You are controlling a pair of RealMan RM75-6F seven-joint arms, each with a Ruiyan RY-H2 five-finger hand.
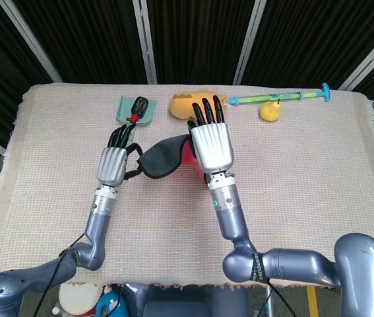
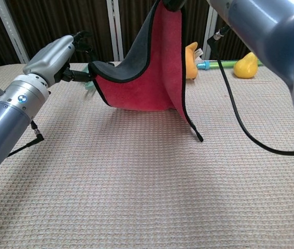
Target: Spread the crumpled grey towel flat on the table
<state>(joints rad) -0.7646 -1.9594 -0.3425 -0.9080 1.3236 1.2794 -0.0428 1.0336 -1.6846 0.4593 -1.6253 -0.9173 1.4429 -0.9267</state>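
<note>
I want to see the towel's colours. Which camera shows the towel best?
The chest view: the towel hangs stretched between the left hand and the right hand, its red face and dark edge plain. The head view shows mostly a dark fold, with a little red by the right hand.

towel point(image 2: 147, 78): soft matt cloth, red face, dark grey back
table point(image 2: 152, 192): beige waffle-weave cloth, rough, frayed edges
hands point(image 1: 212, 142): smooth silvery shells, glossy black fingers
pear point(image 1: 270, 111): smooth yellow plastic
</note>
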